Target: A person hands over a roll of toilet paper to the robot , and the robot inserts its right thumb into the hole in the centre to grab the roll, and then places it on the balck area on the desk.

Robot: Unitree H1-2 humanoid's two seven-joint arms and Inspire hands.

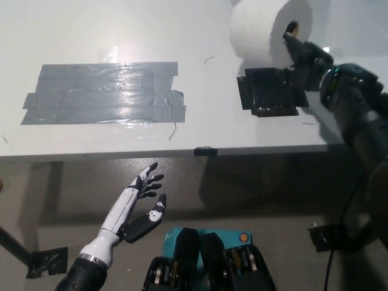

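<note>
Left hand (140,203), white, hangs spread and empty below the desk (91,33) edge. Grey tape patch (103,93), glossy and wrinkled. Black area (268,92), matte, square. Toilet paper roll (271,27): likely light, soft and crushable, so best taken through its core, where the right hand (306,57) holds it, lifted above the black area.

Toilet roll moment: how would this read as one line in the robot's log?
right robot hand: holding toilet roll by its centre hole | roll: above black patch on desk | left robot hand: open, resting below desk edge

No legible txt/labels anywhere, far as visible.
</note>
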